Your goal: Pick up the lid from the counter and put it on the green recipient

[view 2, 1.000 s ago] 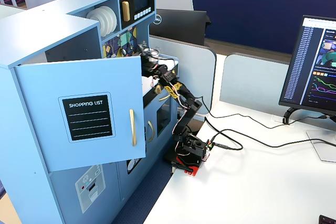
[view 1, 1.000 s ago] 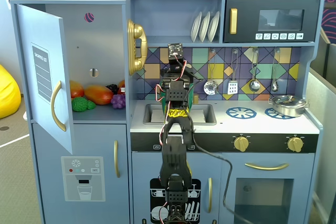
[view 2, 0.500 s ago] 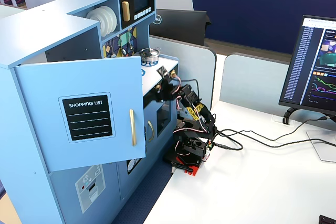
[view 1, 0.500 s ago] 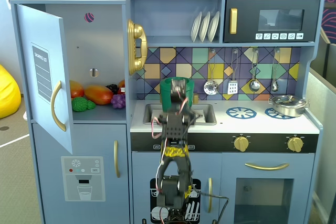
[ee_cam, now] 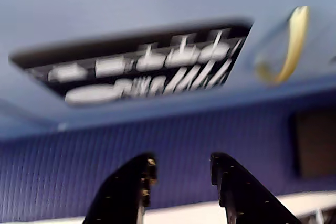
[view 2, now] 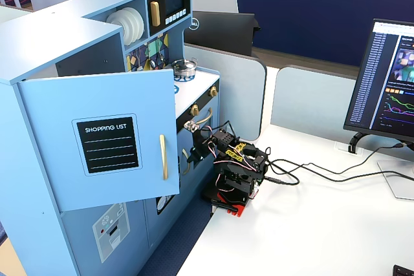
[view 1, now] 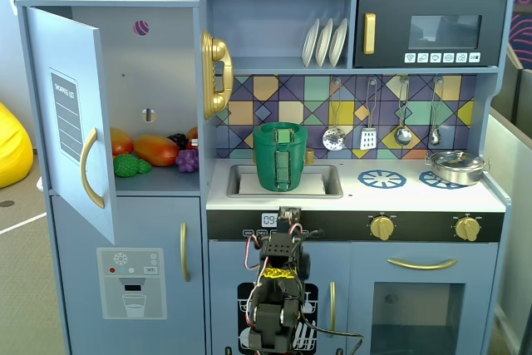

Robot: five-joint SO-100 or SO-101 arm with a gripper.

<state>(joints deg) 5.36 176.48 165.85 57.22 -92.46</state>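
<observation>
The green recipient [view 1: 280, 164] stands upright in the sink of the toy kitchen, strap handle facing the fixed view. The dark-green lid [view 1: 281, 129] with its lighter green knob lies on the pot's rim. My gripper [view 1: 289, 215] sits low in front of the counter edge, below the pot, on the folded arm; it also shows in another fixed view [view 2: 193, 127]. In the wrist view my gripper [ee_cam: 181, 163] is open and empty, and faces the blurred blue cabinet front. Pot and lid are hidden in that fixed view and the wrist view.
A shiny silver pot [view 1: 455, 165] sits on the right burner. The fridge door [view 1: 71, 114] hangs open at left, with toy food inside. The arm base [view 2: 234, 185] stands on a white desk next to a monitor [view 2: 391, 82] and cables.
</observation>
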